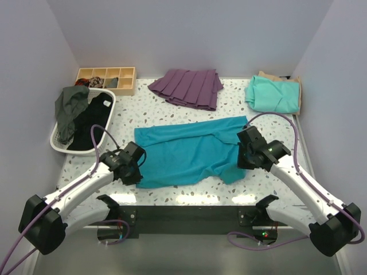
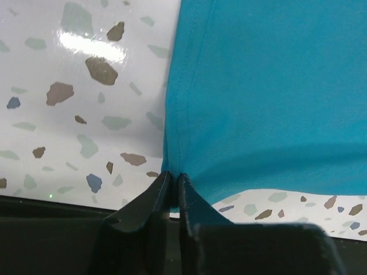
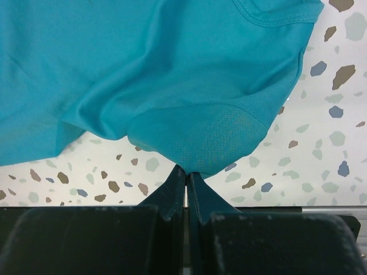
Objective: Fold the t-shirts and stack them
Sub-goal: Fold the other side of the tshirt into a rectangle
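Note:
The deep teal-blue t-shirt (image 1: pixel 189 152) lies spread across the middle of the table. My left gripper (image 1: pixel 137 166) is shut on its near left corner, and the seam runs up from the fingertips in the left wrist view (image 2: pixel 173 174). My right gripper (image 1: pixel 243 154) is shut on the shirt's right edge, where a rounded fold of cloth (image 3: pixel 200 137) hangs lifted above the table. The mint-green t-shirt (image 1: pixel 274 94) lies folded at the back right on top of the tan t-shirt (image 1: pixel 281 77), of which only an edge shows.
A purple pleated garment (image 1: pixel 189 87) lies at the back centre. A white basket (image 1: pixel 60 146) with dark clothes stands at the left. A wooden compartment tray (image 1: pixel 107 78) sits behind it. Purple walls enclose the speckled table (image 1: pixel 229 192).

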Robot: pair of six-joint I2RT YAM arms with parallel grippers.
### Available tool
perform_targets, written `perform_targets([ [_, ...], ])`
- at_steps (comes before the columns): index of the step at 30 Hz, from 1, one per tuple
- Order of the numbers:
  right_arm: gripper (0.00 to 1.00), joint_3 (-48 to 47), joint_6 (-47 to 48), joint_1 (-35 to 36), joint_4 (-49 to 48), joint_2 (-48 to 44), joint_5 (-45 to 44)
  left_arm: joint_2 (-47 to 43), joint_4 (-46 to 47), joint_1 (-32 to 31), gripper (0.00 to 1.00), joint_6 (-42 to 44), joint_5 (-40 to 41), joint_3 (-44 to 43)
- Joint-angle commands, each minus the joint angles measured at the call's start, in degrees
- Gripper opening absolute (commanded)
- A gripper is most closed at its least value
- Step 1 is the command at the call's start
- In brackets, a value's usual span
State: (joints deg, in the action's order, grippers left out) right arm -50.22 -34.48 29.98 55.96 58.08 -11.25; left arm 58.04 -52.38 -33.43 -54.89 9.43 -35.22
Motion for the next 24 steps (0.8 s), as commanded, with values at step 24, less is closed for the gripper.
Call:
perform_targets([
  [24, 0.01, -0.32, -1.64, 0.17, 2.13, -1.66, -0.71, 5.15, 0.08, -7.0, 0.42, -2.5, -0.2, 0.6],
])
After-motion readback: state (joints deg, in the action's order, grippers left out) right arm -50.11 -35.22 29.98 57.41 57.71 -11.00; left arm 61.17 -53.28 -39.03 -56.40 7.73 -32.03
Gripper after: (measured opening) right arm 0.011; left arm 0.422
